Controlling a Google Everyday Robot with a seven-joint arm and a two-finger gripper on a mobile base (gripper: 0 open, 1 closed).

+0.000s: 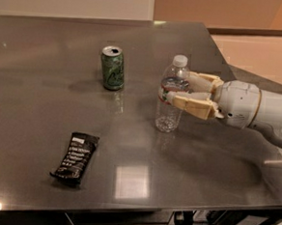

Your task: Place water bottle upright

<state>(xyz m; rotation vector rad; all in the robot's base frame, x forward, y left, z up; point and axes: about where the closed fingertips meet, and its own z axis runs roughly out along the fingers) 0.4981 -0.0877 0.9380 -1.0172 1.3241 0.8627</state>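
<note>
The single gripper (175, 88) reached in from the right, its two tan fingers (192, 106) open on either side of the one water bottle (169, 115) at its label. The bottle stood upright on the dark table (36, 88), right of centre. One green soda can (112, 68) stood upright farther left, apart from the bottle. One black snack bar (76, 157) lay near the left front.

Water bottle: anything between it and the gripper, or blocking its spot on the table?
Nothing visible. The gripper is open around the water bottle at its label; it stands on the table, green can and snack bar lie apart.
</note>
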